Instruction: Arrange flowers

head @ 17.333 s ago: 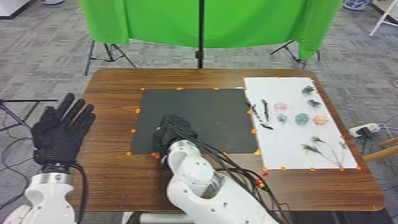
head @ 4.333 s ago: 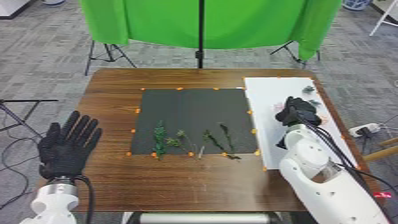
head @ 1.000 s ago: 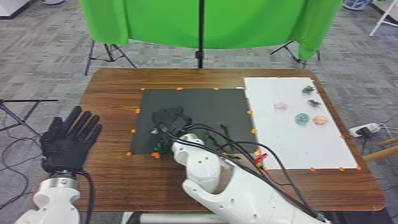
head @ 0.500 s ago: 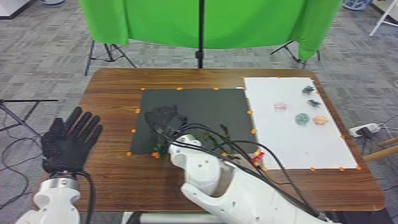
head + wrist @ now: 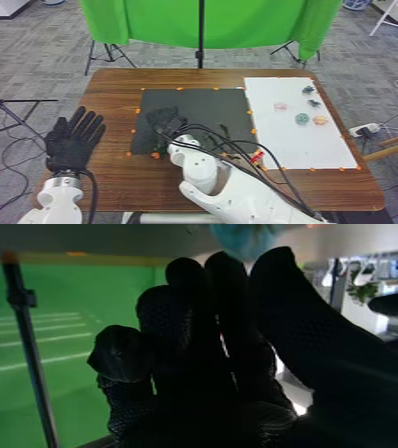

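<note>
From my station, I read the black mat (image 5: 222, 102) as the composing ground and the white sheet (image 5: 315, 150) as my supply shelf, with stems (image 5: 225, 131) low on the mat so that blooms can go above them. That would explain why I have the right hand (image 5: 164, 120) over the mat's left part, with the blue flower (image 5: 242, 240) right at its far end in the wrist view. Whether it grips that flower or merely touches it, I cannot tell (the black glove swallows every detail). The left hand (image 5: 74, 147) is open, fingers straight and apart, at the table's left side, presumably parked to leave room. The pink flower (image 5: 280, 106), teal flower (image 5: 302, 118), orange flower (image 5: 321, 120) and two dark flowers (image 5: 308, 89) wait on the sheet. Against the earliest frame, the blue flower has gone from its place below the pink one, and the stems have changed from sheet to mat. Some seconds ago my right hand was over the sheet; since the last frame it has barely moved.
</note>
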Motion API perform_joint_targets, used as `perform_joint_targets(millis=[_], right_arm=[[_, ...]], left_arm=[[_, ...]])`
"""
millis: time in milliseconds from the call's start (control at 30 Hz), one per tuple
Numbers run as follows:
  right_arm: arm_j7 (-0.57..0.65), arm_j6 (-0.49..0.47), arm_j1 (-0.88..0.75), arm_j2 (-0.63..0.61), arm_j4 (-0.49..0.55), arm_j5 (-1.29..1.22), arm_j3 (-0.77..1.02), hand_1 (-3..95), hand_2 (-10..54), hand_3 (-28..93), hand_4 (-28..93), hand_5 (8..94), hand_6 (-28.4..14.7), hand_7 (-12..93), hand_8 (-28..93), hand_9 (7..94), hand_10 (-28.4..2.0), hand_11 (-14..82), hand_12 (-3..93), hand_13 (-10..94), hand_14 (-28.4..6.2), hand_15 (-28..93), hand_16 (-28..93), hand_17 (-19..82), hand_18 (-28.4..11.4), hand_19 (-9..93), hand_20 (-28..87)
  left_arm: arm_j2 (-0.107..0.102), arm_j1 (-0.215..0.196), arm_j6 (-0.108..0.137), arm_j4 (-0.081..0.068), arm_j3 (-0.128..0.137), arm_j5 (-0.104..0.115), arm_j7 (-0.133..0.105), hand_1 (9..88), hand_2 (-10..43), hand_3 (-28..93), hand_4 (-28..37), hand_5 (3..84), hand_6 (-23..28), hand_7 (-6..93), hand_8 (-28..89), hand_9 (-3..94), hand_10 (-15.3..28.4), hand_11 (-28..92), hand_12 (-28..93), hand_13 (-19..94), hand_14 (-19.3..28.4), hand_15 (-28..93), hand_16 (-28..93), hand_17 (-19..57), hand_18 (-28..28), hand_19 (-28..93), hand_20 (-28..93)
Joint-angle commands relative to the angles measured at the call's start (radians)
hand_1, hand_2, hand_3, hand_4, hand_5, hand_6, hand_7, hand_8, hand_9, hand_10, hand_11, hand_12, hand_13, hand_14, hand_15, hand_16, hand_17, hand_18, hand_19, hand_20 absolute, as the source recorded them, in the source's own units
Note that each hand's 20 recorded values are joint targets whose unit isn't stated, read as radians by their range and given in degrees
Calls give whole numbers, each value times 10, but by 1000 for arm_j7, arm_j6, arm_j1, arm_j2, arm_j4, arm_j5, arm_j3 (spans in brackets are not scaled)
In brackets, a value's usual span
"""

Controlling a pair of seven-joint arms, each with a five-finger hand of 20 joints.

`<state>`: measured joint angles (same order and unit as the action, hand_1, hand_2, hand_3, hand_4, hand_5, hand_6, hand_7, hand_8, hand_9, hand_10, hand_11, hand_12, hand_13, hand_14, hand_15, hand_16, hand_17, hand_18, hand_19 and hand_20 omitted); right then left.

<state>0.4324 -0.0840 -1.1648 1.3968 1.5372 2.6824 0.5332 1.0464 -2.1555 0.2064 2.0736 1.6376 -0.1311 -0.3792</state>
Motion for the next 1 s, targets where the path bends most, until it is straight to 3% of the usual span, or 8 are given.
perform_joint_targets(millis=[33,200,333,667,867,1000], right_arm=[[-6,69,-22,16,-40,39,15,624,-95,552,-283,665,-41,452,19,649,-166,409,276,602,-151,776,271,363,-263,932,616],[-15,119,-20,8,-36,26,5,641,-95,576,-283,693,-24,516,47,728,-146,286,406,625,-144,763,290,365,-262,932,610],[-18,144,-9,-1,-19,7,-9,630,-95,645,-283,712,-19,531,51,752,-137,273,417,633,-132,731,352,364,-261,932,607],[-41,179,18,-35,81,-30,-82,624,-95,668,-283,713,-17,526,55,757,-136,262,421,635,-129,715,376,364,-262,932,604],[-68,83,15,-29,64,77,-88,610,-95,669,-283,703,-22,502,39,746,-136,244,409,626,-130,710,373,362,-265,932,603],[-18,32,14,-15,54,37,-71,612,-95,659,-283,698,-24,492,39,743,-137,240,408,622,-131,710,369,359,-265,932,602]], left_arm=[[9,-15,-13,-9,-3,1,8,284,85,788,-283,416,100,106,-99,351,160,192,82,257,165,348,-79,-95,142,349,99],[12,-17,-17,-9,-2,-1,9,284,84,789,-283,415,100,104,-100,350,161,191,81,257,164,347,-79,-95,142,348,99],[12,-13,-19,-11,-3,2,8,285,83,789,-283,412,98,94,-102,351,160,187,79,256,165,347,-78,-95,142,348,99],[8,-12,-14,-9,-2,4,7,284,82,789,-283,409,97,92,-97,350,158,184,80,257,165,344,-76,-96,143,349,99],[-1,6,-11,-11,-16,8,10,285,82,787,-283,412,99,98,-96,350,159,186,82,257,165,344,-76,-95,143,348,99],[-2,7,-13,-11,-20,8,10,284,83,788,-283,414,99,99,-97,350,159,187,82,258,165,346,-76,-95,142,348,99]])
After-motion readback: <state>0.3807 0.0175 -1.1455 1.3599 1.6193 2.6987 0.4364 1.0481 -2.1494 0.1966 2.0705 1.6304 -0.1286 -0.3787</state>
